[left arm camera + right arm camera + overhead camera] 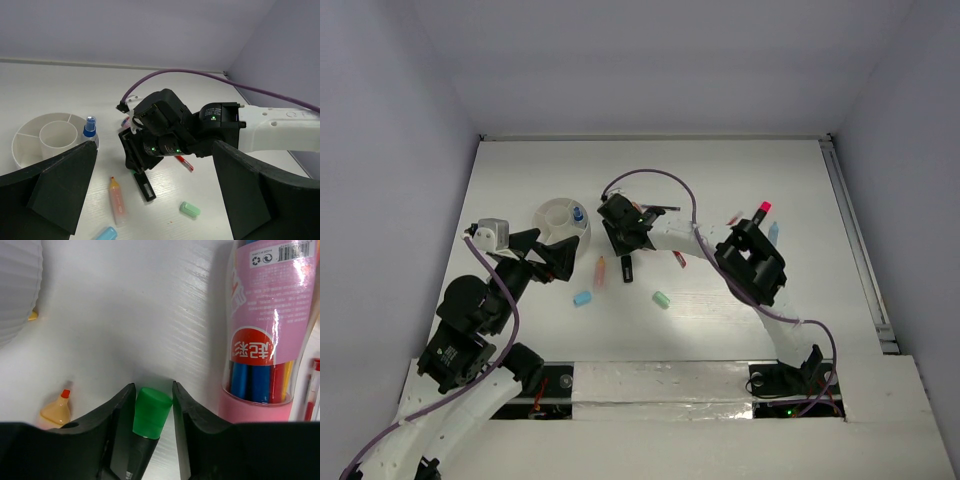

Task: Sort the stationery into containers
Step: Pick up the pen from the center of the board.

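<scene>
Though 1 blue-white marker (578, 213) stands in the round white container (548, 206), most things lie loose. The right tool (153, 390) pinches the green marker (151, 415) on the counter (720, 170), just right of the container. The left tool (548, 252) is spread, empty.

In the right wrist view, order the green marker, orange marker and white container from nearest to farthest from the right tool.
1. The green marker, inside the right tool.
2. The orange marker, low left beside it.
3. The white container, upper left corner.
</scene>
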Tool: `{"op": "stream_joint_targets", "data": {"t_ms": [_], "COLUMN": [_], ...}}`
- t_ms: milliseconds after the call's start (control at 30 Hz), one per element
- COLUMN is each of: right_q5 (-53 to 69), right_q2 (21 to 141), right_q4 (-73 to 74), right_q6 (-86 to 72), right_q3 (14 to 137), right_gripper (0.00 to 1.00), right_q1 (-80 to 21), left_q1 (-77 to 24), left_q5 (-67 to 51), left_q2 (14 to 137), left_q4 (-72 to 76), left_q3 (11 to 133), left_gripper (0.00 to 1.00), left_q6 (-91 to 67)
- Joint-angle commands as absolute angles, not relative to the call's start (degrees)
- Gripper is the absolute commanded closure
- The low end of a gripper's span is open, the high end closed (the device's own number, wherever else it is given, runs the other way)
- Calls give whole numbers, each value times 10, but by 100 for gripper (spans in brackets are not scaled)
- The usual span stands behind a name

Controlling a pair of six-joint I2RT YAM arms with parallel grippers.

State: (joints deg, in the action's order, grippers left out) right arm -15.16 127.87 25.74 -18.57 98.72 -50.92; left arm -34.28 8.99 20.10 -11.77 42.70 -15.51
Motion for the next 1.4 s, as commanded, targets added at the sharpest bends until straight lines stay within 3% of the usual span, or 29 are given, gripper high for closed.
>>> {"op": "stream_joint_targets", "data": {"t_ms": [0, 233, 567, 800, 1000, 1367], "right_q5": [-156, -140, -113, -103, -84, -61], "right_q2": [1288, 1255, 1181, 1100, 1080, 1089], "right_q4": [294, 257, 125, 49, 0, -227], "right_q6": [-176, -181, -164, -156, -152, -100], "right_q3": [1003, 977, 903, 840, 834, 872], "right_gripper": [63, 76, 82, 83, 84, 85], "right_q1": [-517, -522, -533, -533, -543, -589], "left_q1": [-334, -334, -334, -334, -329, -312], "left_q5": [81, 81, 83, 83, 85, 118], "left_q2": [197, 193, 192, 195, 192, 159], "left_q4": [-82, -83, -83, -83, -82, -79], "left_q3": [421, 422, 421, 421, 420, 418], "left_gripper": [1, 1, 1, 1, 1, 1], "left_q6": [-150, -151, -150, -151, -150, -159]}}
